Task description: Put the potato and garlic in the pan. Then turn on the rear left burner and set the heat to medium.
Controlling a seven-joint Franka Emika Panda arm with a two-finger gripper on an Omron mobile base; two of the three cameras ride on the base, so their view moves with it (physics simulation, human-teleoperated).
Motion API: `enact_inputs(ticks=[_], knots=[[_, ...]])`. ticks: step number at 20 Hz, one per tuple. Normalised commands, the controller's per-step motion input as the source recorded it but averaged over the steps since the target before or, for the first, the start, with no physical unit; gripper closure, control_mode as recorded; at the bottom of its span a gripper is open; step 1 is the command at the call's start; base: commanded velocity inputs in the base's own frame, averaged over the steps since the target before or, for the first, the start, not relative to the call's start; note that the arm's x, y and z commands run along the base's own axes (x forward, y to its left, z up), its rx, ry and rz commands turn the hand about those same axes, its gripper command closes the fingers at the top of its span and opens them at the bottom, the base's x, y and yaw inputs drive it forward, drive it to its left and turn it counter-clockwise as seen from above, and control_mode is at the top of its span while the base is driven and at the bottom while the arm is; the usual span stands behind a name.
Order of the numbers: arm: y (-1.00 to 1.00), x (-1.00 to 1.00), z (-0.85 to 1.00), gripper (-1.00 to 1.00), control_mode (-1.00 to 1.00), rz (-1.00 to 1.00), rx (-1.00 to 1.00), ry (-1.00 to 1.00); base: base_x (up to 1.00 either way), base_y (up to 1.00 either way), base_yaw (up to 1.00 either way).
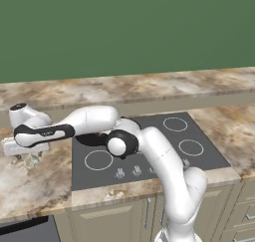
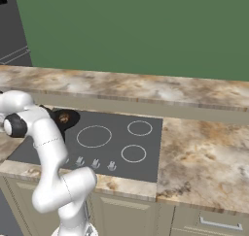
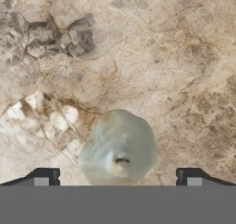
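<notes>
On the marble counter [image 3: 175, 57] left of the cooktop [image 1: 144, 151], the garlic [image 3: 118, 147] lies between the gripper [image 3: 118, 177]'s wide-apart fingertips, probably light, firm and knobbly with slippery papery skin, best pinched across its broadest middle.

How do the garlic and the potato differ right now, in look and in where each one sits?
Colour: the garlic is a pale whitish bulb; the potato is a brown lump.
Place: the garlic lies on the marbled counter; the potato sits in the black pan on the cooktop.
Gripper: the open gripper straddles the garlic; the potato is far from it.
Both are small and roundish.
</notes>
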Motion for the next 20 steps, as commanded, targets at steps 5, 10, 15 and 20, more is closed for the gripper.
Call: enact_inputs(ticks=[5, 10, 15, 20], knots=[[0.0, 0.06, -0.04, -1.0, -1.0, 0.0, 0.0, 0.0, 0.0, 0.0, 0.0], [0.0, -0.13, -0.17, -1.0, -1.0, 0.0, 0.0, 0.01, 0.0, 0.0, 0.0], [0.0, -0.02, -0.2, -1.0, -1.0, 0.0, 0.0, 0.0, 0.0, 0.0, 0.0], [0.0, 0.11, -0.23, -1.0, -1.0, 0.0, 0.0, 0.0, 0.0, 0.0, 0.0]])
